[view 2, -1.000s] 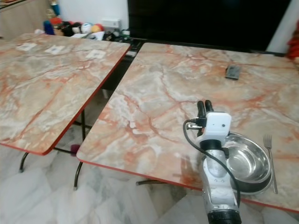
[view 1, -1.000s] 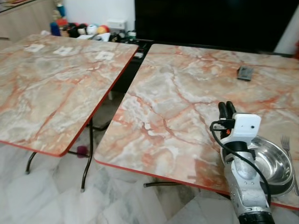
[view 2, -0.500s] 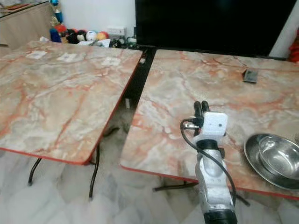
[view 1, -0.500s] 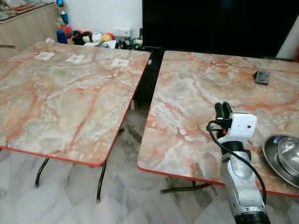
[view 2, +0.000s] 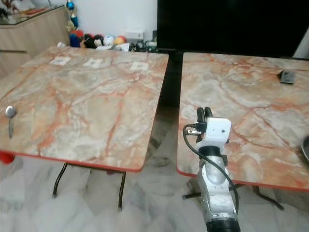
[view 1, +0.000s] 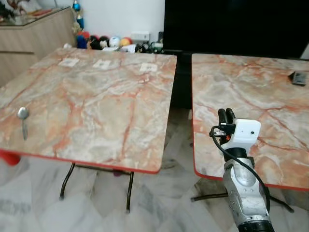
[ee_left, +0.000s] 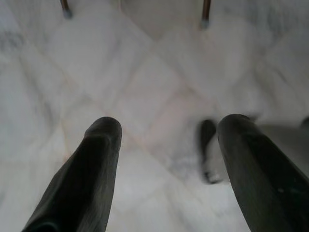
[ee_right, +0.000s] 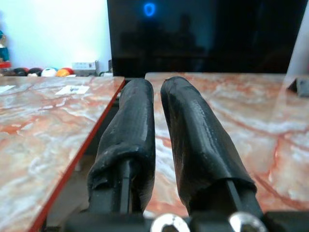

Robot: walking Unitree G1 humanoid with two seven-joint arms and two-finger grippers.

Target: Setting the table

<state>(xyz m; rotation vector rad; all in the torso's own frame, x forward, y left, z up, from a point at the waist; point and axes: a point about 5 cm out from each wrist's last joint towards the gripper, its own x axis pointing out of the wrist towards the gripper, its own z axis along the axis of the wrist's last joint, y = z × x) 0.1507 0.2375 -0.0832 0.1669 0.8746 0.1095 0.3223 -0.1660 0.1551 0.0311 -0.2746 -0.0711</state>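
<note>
Two marble-look worktops w/ red edging stand side by side, a narrow gap betw. them showing pale marble floor. Taking the left worktop as the landmark: a spoon lies on it near its front left corner, bowl end pointing away from the robot, handle toward the front edge. Three small white cards sit in a row along its far edge, apart from one another. Something red pokes out just below its front left edge; can't tell what it is.

Right of the landmark, across the gap, is the right worktop. A small dark flat object lies toward its far right side, well apart from everything else. In the right eye view a sliver of silvery rim cuts in at that worktop's right edge, too little to tell more.

The right gripper is raised over the near left corner of the right worktop, just right of the gap, its fingers pressed close together w/ only a thin slit betw. them, nothing pinched. White camera box and black cable sit on the wrist behind it.

The left gripper hangs low, pointing at the floor, fingers spread wide and empty; two thin worktop legs show beyond them.

Behind the landmark's far edge: a heap of coloured balls and toys on a raised surface by the white wall, a wooden cabinet off to the left, and a big black screen behind the gap and the right worktop.
</note>
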